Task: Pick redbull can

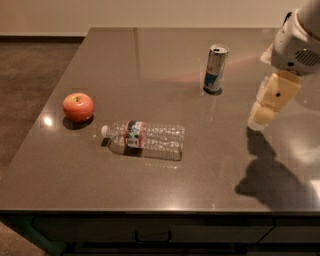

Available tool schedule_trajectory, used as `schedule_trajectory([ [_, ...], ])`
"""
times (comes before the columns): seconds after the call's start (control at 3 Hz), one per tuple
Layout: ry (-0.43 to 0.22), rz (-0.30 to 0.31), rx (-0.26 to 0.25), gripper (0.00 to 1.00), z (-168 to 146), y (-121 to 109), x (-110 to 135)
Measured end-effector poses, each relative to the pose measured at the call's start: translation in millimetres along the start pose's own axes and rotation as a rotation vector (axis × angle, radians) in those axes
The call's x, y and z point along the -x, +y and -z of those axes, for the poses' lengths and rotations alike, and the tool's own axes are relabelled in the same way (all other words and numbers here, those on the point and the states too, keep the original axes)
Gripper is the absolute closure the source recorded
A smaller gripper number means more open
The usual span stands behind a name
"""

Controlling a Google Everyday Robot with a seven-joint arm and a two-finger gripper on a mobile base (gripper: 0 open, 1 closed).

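The arm [298, 44] runs off the top-right corner — gripper [261, 119] hangs at right; the print on the bottle [145, 139] can't be made out.

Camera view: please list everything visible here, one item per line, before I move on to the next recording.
redbull can: one, silver and blue, upright at the far middle-right of the table
apple: one, red, on the left part of the table
plastic bottle: one, clear with a label, lying on its side near the table's middle, cap toward the apple
table: one, dark glossy grey-brown, fills most of the view
floor: brown, to the left of the table
wall: pale, along the top edge
arm: one, white housing, upper right corner
tool: one, beige, hanging above the table's right side, to the right of the redbull can and apart from it
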State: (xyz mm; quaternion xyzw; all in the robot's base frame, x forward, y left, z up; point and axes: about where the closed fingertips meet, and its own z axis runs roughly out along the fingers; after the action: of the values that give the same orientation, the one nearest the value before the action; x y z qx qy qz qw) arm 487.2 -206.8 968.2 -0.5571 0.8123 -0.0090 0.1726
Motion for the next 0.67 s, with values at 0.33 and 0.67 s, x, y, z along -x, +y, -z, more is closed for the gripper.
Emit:
schedule_trajectory([
  [0.33, -0.038, -0.09, -0.02, 0.0, -20.0, -30.0, 12.8],
  [0.67, -0.077, -0.193, -0.071, 0.0, -36.4, -65.0, 16.7],
])
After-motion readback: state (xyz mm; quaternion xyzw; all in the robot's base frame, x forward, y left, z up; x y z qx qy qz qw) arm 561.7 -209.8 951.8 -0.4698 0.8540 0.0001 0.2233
